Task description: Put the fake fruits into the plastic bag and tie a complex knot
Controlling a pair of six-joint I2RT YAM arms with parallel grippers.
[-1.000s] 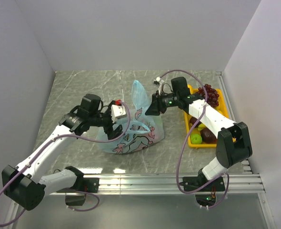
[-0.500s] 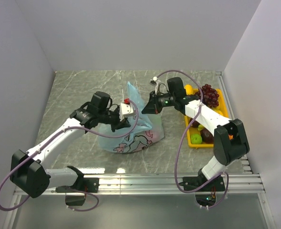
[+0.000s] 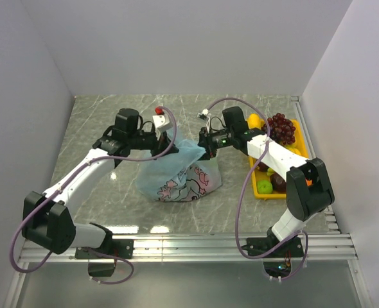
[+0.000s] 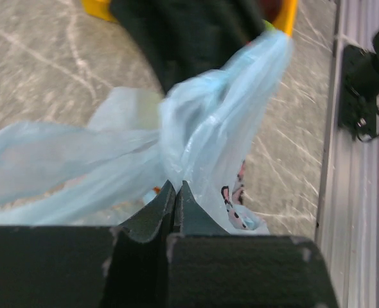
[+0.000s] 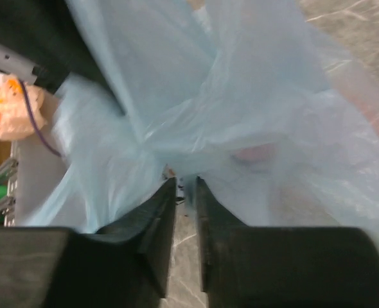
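The light-blue plastic bag point(image 3: 176, 172) with its pink cartoon print lies at the middle of the table, its top pulled flat between both arms. My left gripper point(image 3: 169, 149) is at the bag's upper left, shut on a fold of the film point(image 4: 209, 128), which fans out from the tips point(image 4: 175, 186). My right gripper point(image 3: 201, 151) is at the upper right. Its jaws stand a narrow gap apart point(image 5: 186, 183) with gathered film point(image 5: 241, 109) touching the tips. Something pinkish point(image 5: 254, 154) shows through the film. Dark grapes point(image 3: 281, 127) and a green apple point(image 3: 264, 186) lie in the tray. A knot is not in view.
The yellow tray point(image 3: 266, 195) with the fake fruits stands at the right, under my right forearm. Grey walls close in the left, back and right sides. A metal rail point(image 3: 228, 244) runs along the near edge by the arm bases.
My left gripper went from open to shut and swung back over the bag's top. The upright handle has been pulled down flat. My right gripper moved left onto the bag.
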